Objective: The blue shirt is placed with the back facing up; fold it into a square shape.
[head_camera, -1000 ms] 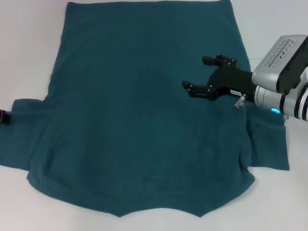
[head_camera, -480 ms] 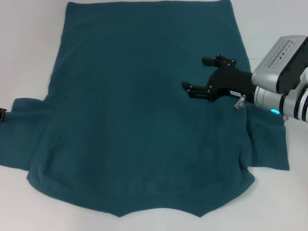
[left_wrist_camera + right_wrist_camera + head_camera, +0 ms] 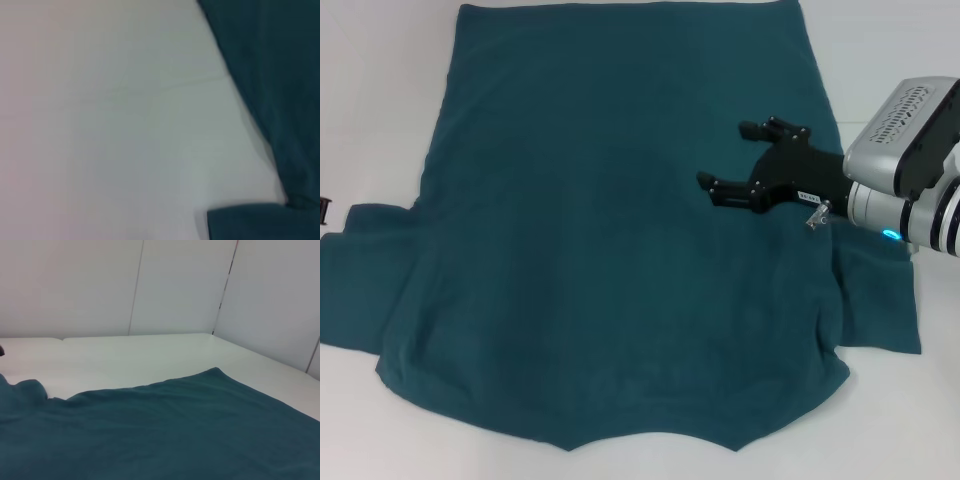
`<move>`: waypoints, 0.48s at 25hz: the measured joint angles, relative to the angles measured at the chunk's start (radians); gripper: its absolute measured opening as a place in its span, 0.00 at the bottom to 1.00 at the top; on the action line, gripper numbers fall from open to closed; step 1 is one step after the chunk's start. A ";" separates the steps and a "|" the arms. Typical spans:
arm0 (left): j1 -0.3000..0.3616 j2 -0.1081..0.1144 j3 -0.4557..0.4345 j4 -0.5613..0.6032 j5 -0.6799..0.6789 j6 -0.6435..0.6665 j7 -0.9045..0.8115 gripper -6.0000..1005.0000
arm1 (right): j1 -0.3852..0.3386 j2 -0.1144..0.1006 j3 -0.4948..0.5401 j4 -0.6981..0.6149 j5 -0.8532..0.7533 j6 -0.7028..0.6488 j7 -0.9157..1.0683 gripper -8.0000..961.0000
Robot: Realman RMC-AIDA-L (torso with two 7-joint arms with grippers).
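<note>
The blue shirt [image 3: 610,230] lies spread flat on the white table, plain side up, with both short sleeves out to the sides and its hem at the far edge. My right gripper [image 3: 728,155] hovers open above the shirt's right half, fingers pointing left. Only a dark tip of my left gripper [image 3: 325,211] shows at the left edge of the head view, just off the left sleeve. The left wrist view catches the shirt's [image 3: 270,85] side edge and a sleeve corner. In the right wrist view the shirt [image 3: 165,430] fills the lower part.
The white table [image 3: 380,100] shows bare on both sides of the shirt and along the near edge. Grey wall panels [image 3: 175,285] stand behind the table in the right wrist view.
My left gripper has lifted, away from the left sleeve, almost out of the head view. The right gripper and the shirt have stayed put.
</note>
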 joint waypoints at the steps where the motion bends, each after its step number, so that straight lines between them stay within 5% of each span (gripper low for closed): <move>1: 0.002 -0.002 0.000 0.009 0.000 0.000 -0.001 0.05 | 0.000 0.000 0.000 0.000 0.000 0.000 0.000 0.98; 12: 0.000 0.017 0.039 -0.064 0.001 -0.049 -0.007 0.13 | 0.001 0.000 0.002 0.002 0.001 0.002 0.000 0.98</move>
